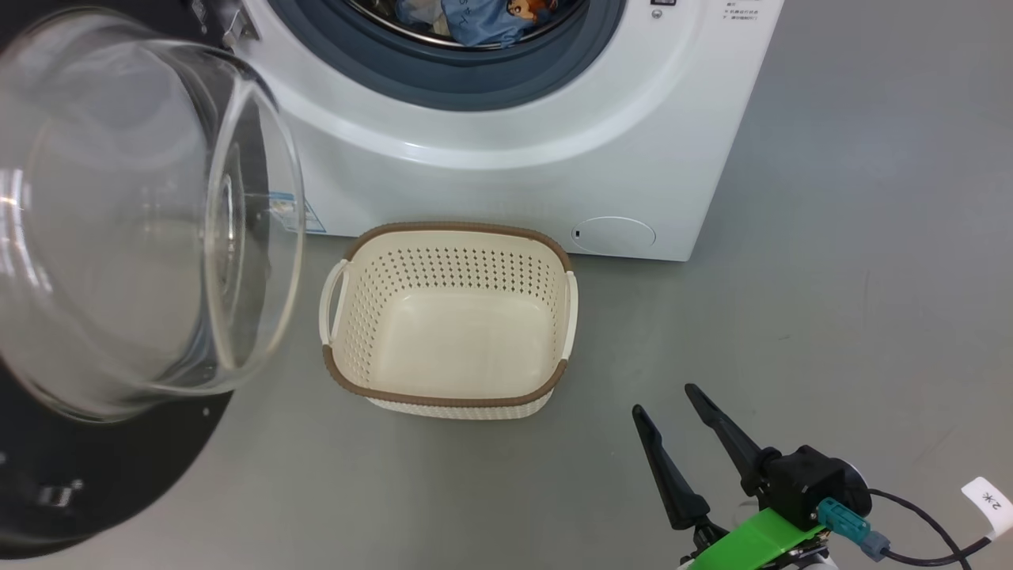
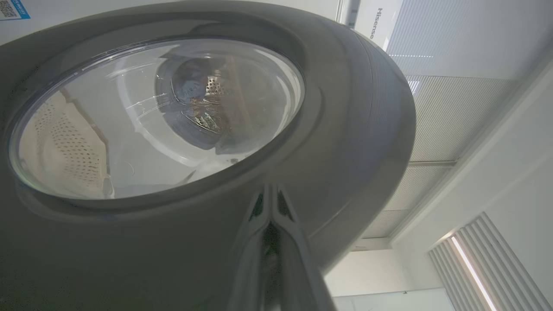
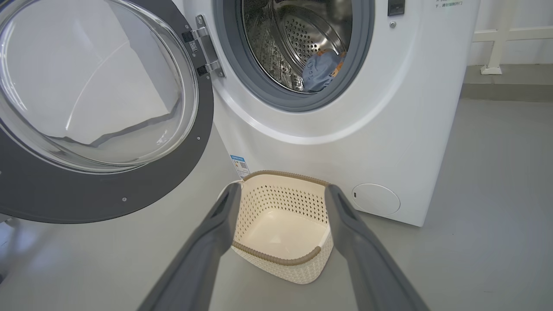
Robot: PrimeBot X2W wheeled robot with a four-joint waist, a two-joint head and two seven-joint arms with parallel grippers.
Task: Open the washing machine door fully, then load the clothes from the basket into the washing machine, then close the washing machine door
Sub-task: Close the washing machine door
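**Head view**
- Door [image 1: 119,237]: swung open at the left side of the washer [image 1: 506,182]; its glass bowl bulges out over the floor [image 1: 870,277], near the left handle of the basket [image 1: 443,398].
- Open room: grey floor runs right of the washer and the basket, and from the basket's near rim back to the right claw [image 1: 663,400].
- Basket: upright on the floor, just before the washer's front bottom edge, left of the round flap [image 1: 613,234]; its bare cream bottom shows.
- Clothes [image 1: 483,20]: blue fabric with orange print, inside the washer mouth behind the grey gasket [image 1: 475,87].
- Right claw: fingers spread wide, gripping nothing, over the floor in front of the basket's near right corner.

**Left wrist view**
- Left claw [image 2: 270,194]: fingers pressed together, gripping nothing; tips at the door's dark outer rim below the window; contact cannot be told.
- Window: the basket wall and the washer mouth show through the glass.

**Right wrist view**
- Right claw: fingers well apart, the basket between them further off.
- Hinge [image 3: 205,47]: on the mouth's left edge, carrying the open door.
- Drum [image 3: 302,39]: steel, perforated; blue clothes lie at its lower right.
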